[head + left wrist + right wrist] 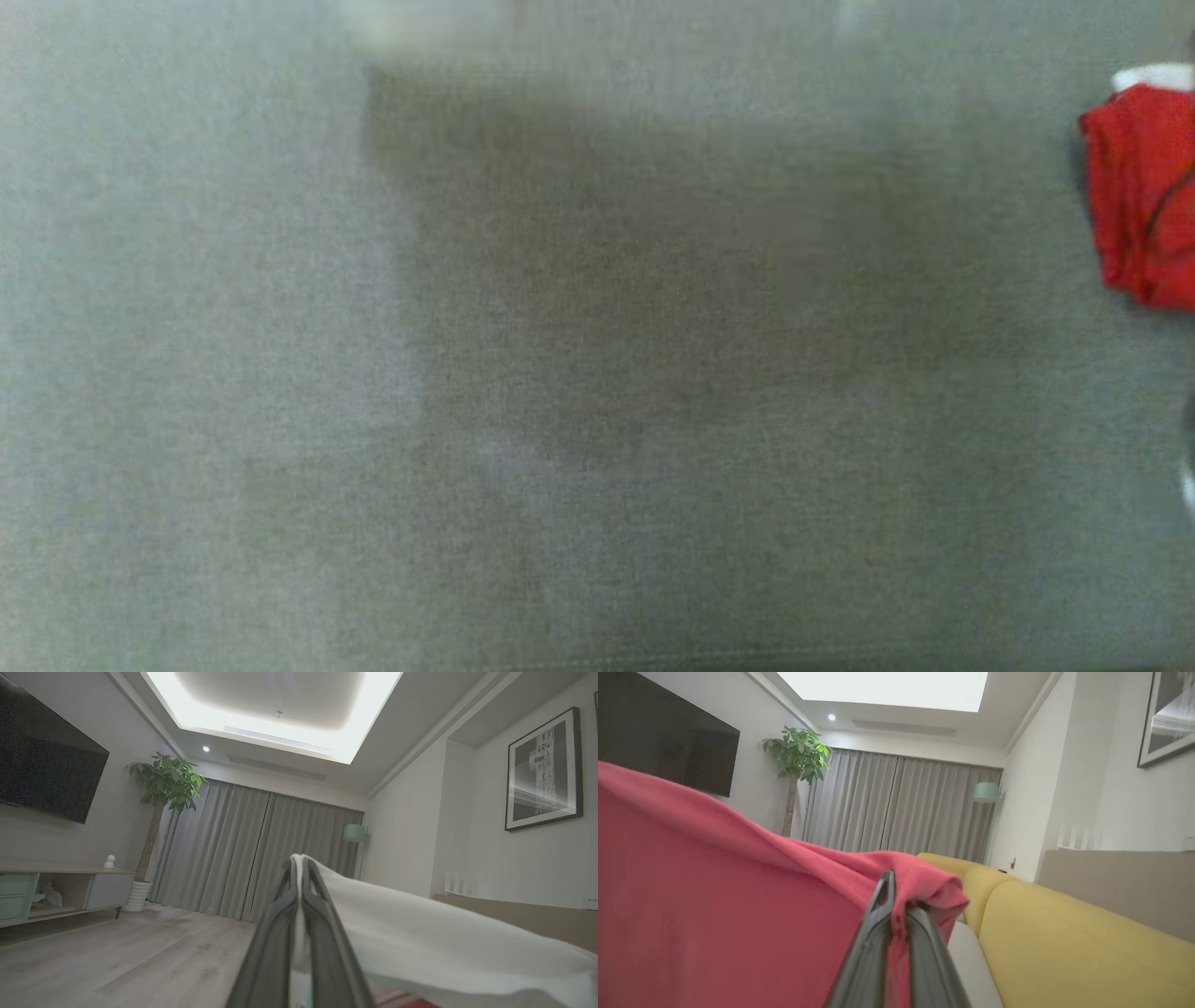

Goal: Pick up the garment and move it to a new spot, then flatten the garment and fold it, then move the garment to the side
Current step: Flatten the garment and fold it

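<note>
Apparently mid-carry, the left gripper (pixel 299 862) and right gripper (pixel 900 895) each clamp the soft red-and-white cloth garment (pixel 714 882) draped across their tips; flattening, folding and setting aside seem still undone.

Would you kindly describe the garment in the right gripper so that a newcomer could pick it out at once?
In the right wrist view, find the yellow sofa. Beside it, the right gripper is shut on a bunched edge of the red garment, which spreads away to that view's left. Its white part is pinched in the left gripper.
</note>
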### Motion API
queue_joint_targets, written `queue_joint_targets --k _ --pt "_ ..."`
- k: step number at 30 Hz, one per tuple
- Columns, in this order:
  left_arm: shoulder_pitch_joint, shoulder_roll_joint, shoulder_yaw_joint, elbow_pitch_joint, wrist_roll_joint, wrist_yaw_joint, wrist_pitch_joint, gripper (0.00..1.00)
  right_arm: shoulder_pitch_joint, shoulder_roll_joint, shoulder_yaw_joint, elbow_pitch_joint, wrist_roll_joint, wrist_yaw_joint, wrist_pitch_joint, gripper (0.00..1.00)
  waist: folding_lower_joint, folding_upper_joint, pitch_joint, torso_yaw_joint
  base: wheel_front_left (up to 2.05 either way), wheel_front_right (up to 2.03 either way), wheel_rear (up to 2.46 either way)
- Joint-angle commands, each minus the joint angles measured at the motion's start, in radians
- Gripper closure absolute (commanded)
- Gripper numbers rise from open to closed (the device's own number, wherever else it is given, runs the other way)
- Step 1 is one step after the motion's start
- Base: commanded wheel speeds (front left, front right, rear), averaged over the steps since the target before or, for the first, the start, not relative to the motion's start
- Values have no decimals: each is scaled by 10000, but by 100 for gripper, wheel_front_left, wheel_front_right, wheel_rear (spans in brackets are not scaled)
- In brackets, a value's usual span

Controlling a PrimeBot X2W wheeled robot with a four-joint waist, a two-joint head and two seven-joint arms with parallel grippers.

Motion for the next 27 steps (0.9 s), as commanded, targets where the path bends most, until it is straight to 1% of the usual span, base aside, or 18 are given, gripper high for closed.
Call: queue_joint_targets --k 1,4,7,11,13,15,18,22,23,25,27 --pt "-914 448 321 458 124 -96 -398 100 -920 37 -47 557 -389 -9 -483 100 -6 1 678 105 0 0 0" --pt "-1489 127 102 1501 236 -468 -821 100 -1646 142 -91 2018 -875 -9 -1092 100 -6 1 647 290 0 0 0" --pt "-1435 -211 -177 2309 324 -888 -1056 100 -1606 101 85 3243 -1097 -9 -1470 100 -6 1 515 541 0 0 0" --pt "-599 -602 -620 3037 493 -1411 -1219 100 -892 -107 616 4572 -900 -9 -1651 100 -6 1 285 892 0 0 0" --pt "14 -729 -836 3262 577 -1710 -1266 100 -439 -215 1117 5132 -486 -9 -1545 100 -6 1 168 1043 0 0 0" --pt "687 -798 -944 3412 640 -1857 -1299 100 -30 -472 1719 5593 -206 -9 -1366 100 -6 1 46 1174 0 0 0" --pt "1766 -824 -1187 3538 813 -2028 -1321 100 577 -748 2562 6057 349 -9 -1041 100 -6 1 -221 1343 0 0 0" --pt "3224 -717 -1701 3477 1049 -2271 -1316 100 1299 -1113 3830 6169 1225 -9 -478 100 -6 1 -624 1465 0 0 0" --pt "3224 -717 -1701 3477 1049 -2271 -1316 100 1299 -1113 3830 6169 1225 -9 -478 100 -6 1 -624 1465 0 0 0" --pt "3899 -571 -1987 3352 1109 -2378 -1137 100 1605 -1334 4366 6075 1778 -9 -142 100 -6 1 -830 1506 0 0 0" --pt "4495 -272 -2335 3130 1266 -2459 -810 100 1876 -1560 4959 5811 2335 -9 174 100 -6 1 -1041 1499 0 0 0"
